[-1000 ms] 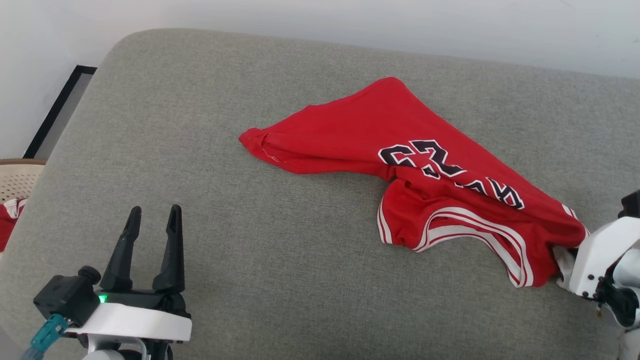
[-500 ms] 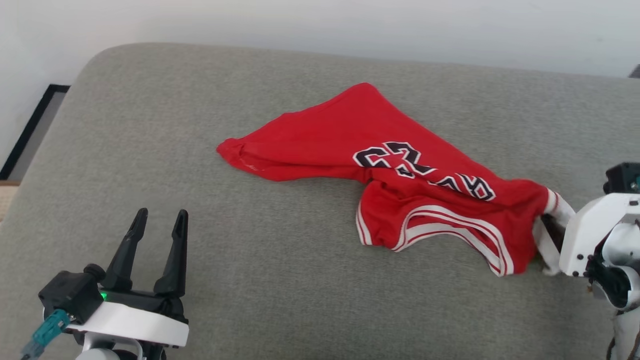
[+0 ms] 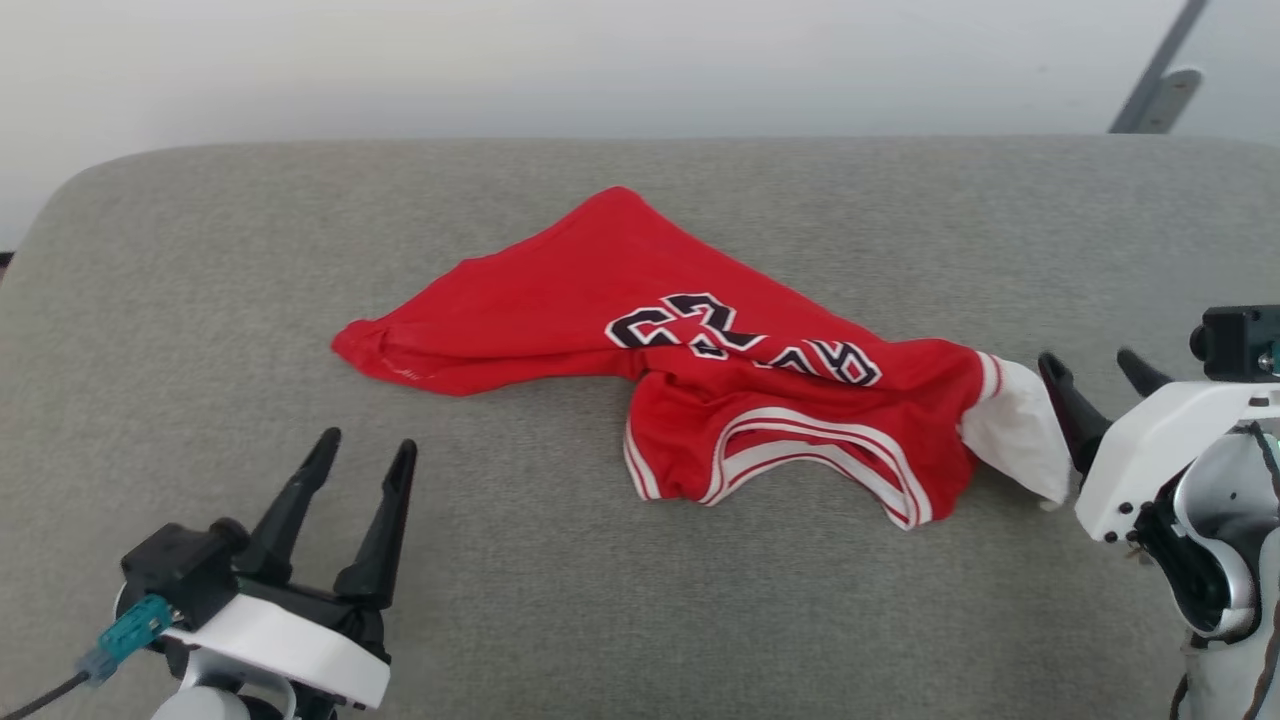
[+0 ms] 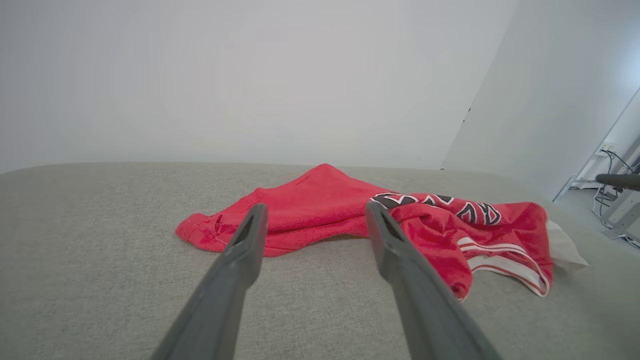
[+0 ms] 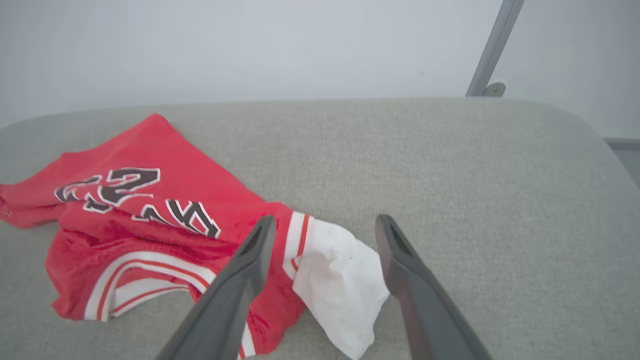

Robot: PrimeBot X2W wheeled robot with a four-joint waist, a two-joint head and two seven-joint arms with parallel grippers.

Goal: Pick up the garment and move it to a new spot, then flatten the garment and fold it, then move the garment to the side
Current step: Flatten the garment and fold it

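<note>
The garment lies crumpled across the middle of a grey, coarse-woven cushion with rounded corners. It is soft red cloth, drawn out into a long wedge whose hemmed tip points towards the robot's left. The black, white-outlined lettering is creased along a fold. Below it, a curved band of red-and-white striped trim edges an opening. At the robot's right end a limp white sleeve spills out past a striped cuff. The right gripper sits just beside that sleeve with its two tapered dark fingers spread apart, grasping nothing. In the right wrist view the sleeve shows in the gap between them. The left gripper hovers near the cushion's front, well apart from the cloth, its fingers likewise spread and empty.
</note>
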